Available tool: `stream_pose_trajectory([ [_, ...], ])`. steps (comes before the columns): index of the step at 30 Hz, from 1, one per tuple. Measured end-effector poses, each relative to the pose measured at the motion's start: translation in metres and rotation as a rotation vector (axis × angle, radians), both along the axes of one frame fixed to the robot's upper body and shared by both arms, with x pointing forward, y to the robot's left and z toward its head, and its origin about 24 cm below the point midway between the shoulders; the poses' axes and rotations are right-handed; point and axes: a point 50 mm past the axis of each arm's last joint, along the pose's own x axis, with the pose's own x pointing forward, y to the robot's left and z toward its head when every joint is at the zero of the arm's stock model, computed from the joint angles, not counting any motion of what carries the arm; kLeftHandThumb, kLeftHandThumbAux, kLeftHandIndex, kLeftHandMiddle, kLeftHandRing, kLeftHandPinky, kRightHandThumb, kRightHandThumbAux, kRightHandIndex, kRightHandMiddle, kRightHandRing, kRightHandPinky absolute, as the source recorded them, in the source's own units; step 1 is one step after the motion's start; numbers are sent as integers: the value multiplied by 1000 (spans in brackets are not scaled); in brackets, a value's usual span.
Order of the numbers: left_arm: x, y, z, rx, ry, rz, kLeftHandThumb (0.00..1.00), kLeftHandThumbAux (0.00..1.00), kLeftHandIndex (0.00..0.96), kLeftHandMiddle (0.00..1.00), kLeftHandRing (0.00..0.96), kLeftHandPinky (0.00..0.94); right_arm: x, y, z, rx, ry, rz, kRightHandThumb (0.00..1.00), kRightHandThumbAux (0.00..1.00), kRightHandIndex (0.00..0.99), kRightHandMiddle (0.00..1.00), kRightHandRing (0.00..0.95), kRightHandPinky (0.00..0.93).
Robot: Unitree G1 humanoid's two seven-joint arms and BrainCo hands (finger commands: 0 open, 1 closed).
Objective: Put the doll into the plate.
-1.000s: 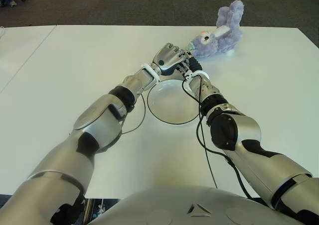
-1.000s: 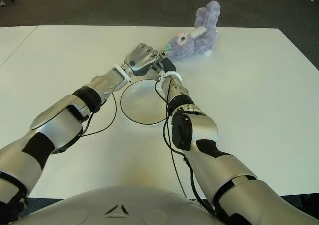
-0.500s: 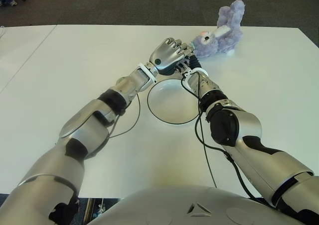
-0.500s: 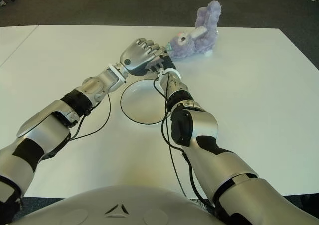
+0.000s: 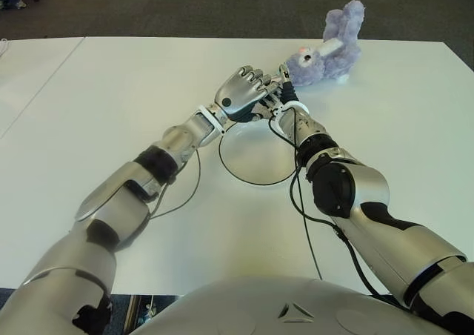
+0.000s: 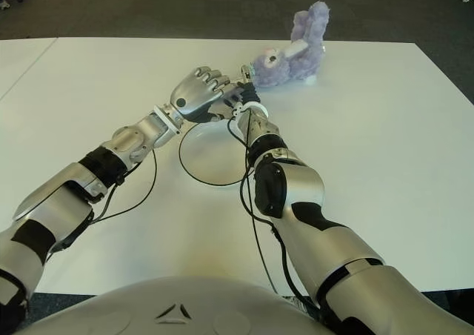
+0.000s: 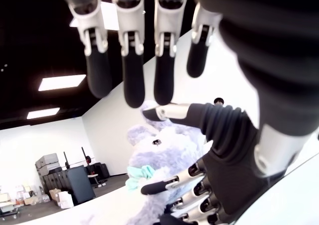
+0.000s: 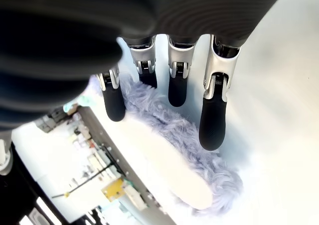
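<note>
A purple plush rabbit doll [image 5: 326, 53] sits near the far edge of the white table [image 5: 111, 90]. A white plate [image 5: 255, 157] with a dark rim lies nearer to me, with nothing in it. My left hand [image 5: 241, 94] hovers at the plate's far rim, its fingers [image 7: 132, 80] relaxed and holding nothing. Just behind it, my right hand [image 5: 286, 90] reaches toward the doll's head. Its straight fingers [image 8: 214, 120] hang over the doll's ear [image 8: 169, 155] without closing on it. The left hand hides part of the right hand in the eye views.
Black cables [image 5: 194, 183] from both forearms trail on the table beside the plate. Dark carpet [image 5: 185, 9] lies beyond the far table edge. A second white table [image 5: 29, 68] joins on the left.
My left hand has drawn back a little toward me and to the left, and its forearm has dropped lower. The right hand and the doll have barely moved.
</note>
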Motion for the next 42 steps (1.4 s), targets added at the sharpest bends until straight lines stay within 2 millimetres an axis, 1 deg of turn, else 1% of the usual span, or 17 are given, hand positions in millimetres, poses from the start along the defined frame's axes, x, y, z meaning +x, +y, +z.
stream_pose_trajectory([
  [7, -2, 8, 2, -9, 5, 4, 121, 621, 244, 414, 426, 401, 0, 0, 0, -9, -1, 3, 231, 437, 0, 100, 133, 183],
  [8, -3, 9, 2, -9, 5, 4, 125, 622, 240, 417, 422, 380, 0, 0, 0, -4, 0, 0, 261, 470, 0, 132, 174, 293],
  [9, -3, 10, 3, -10, 5, 2, 126, 622, 239, 418, 421, 375, 0, 0, 0, 4, 4, -10, 269, 479, 0, 140, 185, 321],
  [10, -4, 10, 3, -12, 4, -1, 126, 623, 238, 407, 408, 359, 0, 0, 1, 15, 9, -22, 295, 505, 103, 172, 232, 372],
  [11, -5, 11, 3, -16, 5, -4, 126, 623, 238, 405, 406, 357, 0, 0, 1, 23, 13, -33, 300, 510, 120, 177, 240, 381],
  [12, -6, 11, 3, -20, 6, -8, 133, 621, 238, 396, 396, 354, 0, 0, 1, 32, 18, -46, 344, 551, 303, 259, 314, 435],
  [13, -7, 12, 3, -24, 8, -9, 135, 621, 238, 394, 393, 353, 0, -1, 1, 43, 22, -61, 356, 561, 350, 280, 333, 449],
  [14, -8, 12, 2, -30, 9, -12, 139, 619, 239, 393, 391, 355, 0, -1, 1, 62, 27, -82, 519, 638, 385, 305, 350, 443],
  [15, -10, 12, 2, -38, 10, -18, 146, 615, 240, 387, 386, 353, 0, -2, 1, 79, 30, -103, 646, 695, 412, 339, 371, 438],
  [16, -12, 12, 1, -44, 11, -23, 149, 614, 240, 386, 384, 352, 0, -2, 1, 96, 34, -124, 677, 710, 419, 347, 376, 437],
  [19, -18, 15, 0, -59, 17, -34, 162, 608, 237, 368, 365, 327, 0, -4, 0, 109, 33, -154, 696, 715, 423, 384, 401, 460],
  [22, -23, 17, -1, -77, 20, -42, 166, 613, 235, 365, 356, 318, 0, -6, -1, 101, 25, -163, 700, 716, 422, 390, 410, 443],
  [29, -30, 27, -3, -89, 24, -30, 184, 625, 233, 397, 385, 358, 0, -7, 0, -34, 4, -124, 705, 715, 423, 384, 378, 357],
  [32, -30, 30, -3, -96, 25, -20, 180, 632, 232, 405, 396, 371, 0, -9, 1, -72, 1, -121, 706, 714, 424, 380, 373, 380],
  [37, -30, 33, -3, -100, 23, -10, 160, 638, 238, 406, 396, 355, 1, -9, 1, -53, 9, -138, 707, 715, 423, 374, 395, 429],
  [39, -30, 34, -2, -103, 22, -9, 154, 639, 246, 397, 386, 347, 1, -9, 3, -38, 9, -145, 709, 715, 422, 392, 441, 498],
  [42, -30, 35, -1, -111, 23, -7, 151, 639, 251, 392, 382, 345, 2, -9, 4, -17, 8, -154, 709, 716, 422, 407, 467, 520],
])
